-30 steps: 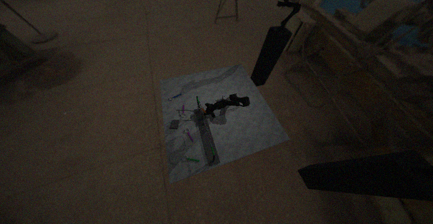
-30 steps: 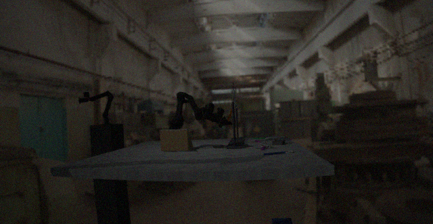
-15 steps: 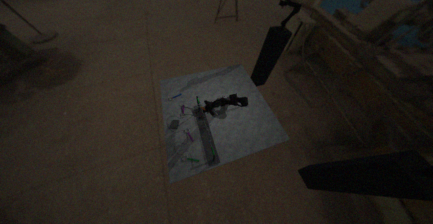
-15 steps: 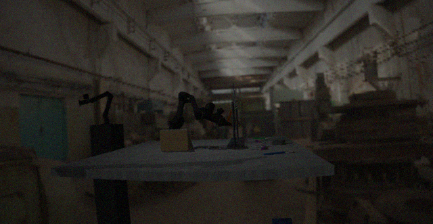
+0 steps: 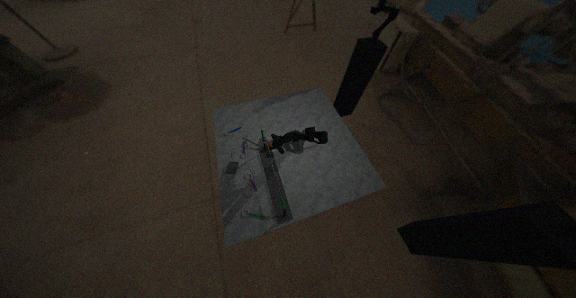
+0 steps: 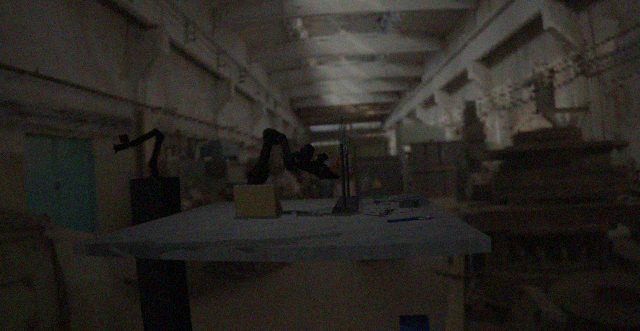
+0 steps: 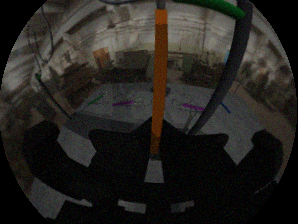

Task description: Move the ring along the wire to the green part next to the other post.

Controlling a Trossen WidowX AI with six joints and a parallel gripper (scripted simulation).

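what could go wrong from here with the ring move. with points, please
The hand [image 5: 269, 146] [image 6: 338, 176] [image 7: 156, 119] grips the orange handle [image 5: 269, 144] [image 6: 337, 163] [image 7: 159, 70] near its lower end, so the handle might pivot and swing the ring into the grey wire.

The near post [image 7: 227, 75] stands close beside the handle; a sideways turn could knock them together, perhaps loosening the grip.

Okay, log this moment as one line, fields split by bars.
gripper: shut on handle | handle: upright in wrist view | release: not yet done

A pale table [image 5: 324, 172] [image 6: 300, 248] carries a dark base strip [image 5: 274, 181] [image 6: 346, 206] and a blue-handled item [image 5: 234, 130] [image 6: 407, 219].
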